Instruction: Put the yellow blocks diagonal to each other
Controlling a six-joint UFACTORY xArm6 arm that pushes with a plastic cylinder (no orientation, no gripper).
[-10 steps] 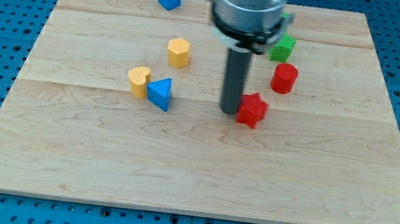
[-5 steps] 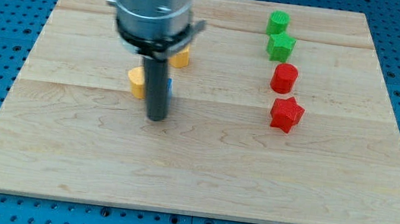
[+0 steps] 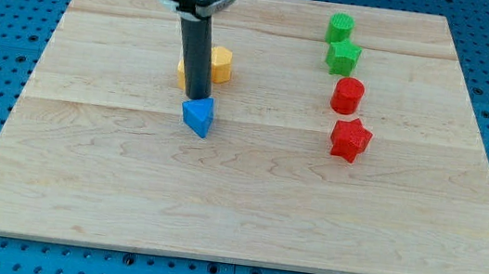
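Note:
Two yellow blocks sit close together near the board's upper middle. One yellow block shows to the right of my rod. The other yellow block peeks out on the rod's left, mostly hidden behind it. My tip rests just below them, right above a blue triangular block.
On the view's right a column holds a green cylinder, a green star-like block, a red cylinder and a red star-like block. The wooden board lies on a blue pegboard.
My rod moved from the red star leftward past the blue triangle, then up. The left yellow block was pushed up and right, next to the other yellow block.

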